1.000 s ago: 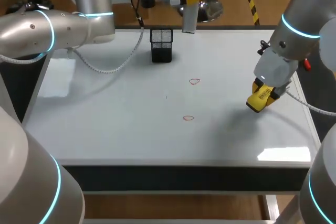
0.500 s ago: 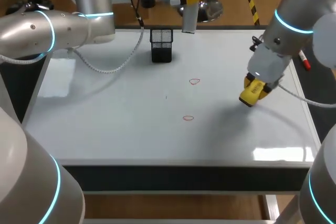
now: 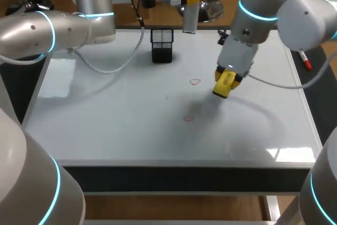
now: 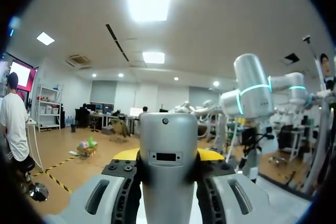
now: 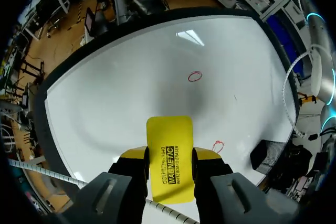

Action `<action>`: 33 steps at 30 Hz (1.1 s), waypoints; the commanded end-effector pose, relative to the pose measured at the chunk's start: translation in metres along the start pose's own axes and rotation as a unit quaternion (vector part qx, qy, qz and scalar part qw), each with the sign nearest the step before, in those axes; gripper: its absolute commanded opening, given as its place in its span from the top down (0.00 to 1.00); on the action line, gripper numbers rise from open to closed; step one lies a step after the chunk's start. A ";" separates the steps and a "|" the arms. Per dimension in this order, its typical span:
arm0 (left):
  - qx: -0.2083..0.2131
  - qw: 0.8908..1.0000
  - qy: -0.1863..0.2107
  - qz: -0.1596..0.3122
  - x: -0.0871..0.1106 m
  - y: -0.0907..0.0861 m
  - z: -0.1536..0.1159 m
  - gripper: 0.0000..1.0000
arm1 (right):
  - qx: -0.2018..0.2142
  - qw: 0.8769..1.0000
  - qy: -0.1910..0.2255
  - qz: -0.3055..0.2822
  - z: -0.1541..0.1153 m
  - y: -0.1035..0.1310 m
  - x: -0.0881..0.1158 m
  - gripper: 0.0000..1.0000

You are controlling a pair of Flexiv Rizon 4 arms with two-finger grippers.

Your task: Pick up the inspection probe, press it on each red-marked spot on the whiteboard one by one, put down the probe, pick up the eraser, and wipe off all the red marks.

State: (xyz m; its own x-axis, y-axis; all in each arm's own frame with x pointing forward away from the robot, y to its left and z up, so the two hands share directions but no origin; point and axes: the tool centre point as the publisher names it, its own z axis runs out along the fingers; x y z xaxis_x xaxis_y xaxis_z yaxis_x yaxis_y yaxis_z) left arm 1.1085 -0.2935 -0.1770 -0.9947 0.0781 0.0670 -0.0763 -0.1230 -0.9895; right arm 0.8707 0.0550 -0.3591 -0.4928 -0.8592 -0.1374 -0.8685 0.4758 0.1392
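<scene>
Now: right gripper (image 5: pixel 169 157) clamps eraser (image 5: pixel 169 132); left gripper (image 4: pixel 168 157) clamps probe (image 4: pixel 168 129); mesh holder (image 3: pixel 162 46) contents unclear.

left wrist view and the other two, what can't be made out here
- Left wrist view: the probe fills the left claw; its working end is cut off by the picture's edge.
- Head and right wrist views: the eraser in the right claw hides its own wiping face, though it is clear of the whiteboard.
- Head view: the dark speck is too small to identify.
</scene>
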 end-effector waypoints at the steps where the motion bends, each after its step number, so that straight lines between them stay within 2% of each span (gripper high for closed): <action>1: -0.001 1.000 0.001 -0.001 -0.001 -0.001 0.000 1.00 | -0.006 0.998 0.056 -0.024 0.008 0.000 -0.031 1.00; 10: -0.001 1.000 0.001 -0.001 -0.001 -0.001 0.000 1.00 | -0.017 0.991 0.095 -0.094 0.020 0.010 -0.072 1.00; 19: -0.001 1.000 0.001 -0.001 -0.001 -0.001 0.000 1.00 | -0.028 0.984 0.109 -0.137 0.033 0.014 -0.101 1.00; 26: -0.001 1.000 0.001 -0.001 -0.001 -0.001 0.000 1.00 | -0.035 0.978 0.126 -0.164 0.046 0.012 -0.115 1.00; 33: -0.001 1.000 0.001 -0.001 -0.001 -0.001 0.000 1.00 | -0.038 0.974 0.138 -0.174 0.055 0.004 -0.119 1.00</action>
State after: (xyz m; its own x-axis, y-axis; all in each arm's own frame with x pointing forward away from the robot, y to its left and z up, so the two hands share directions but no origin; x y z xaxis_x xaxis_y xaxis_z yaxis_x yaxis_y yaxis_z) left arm 1.1086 -0.2934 -0.1771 -0.9947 0.0783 0.0670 -0.0764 -0.1229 -0.9895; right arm 0.9156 0.1653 -0.3927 -0.1515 -0.9879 -0.0323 -0.9703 0.1424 0.1955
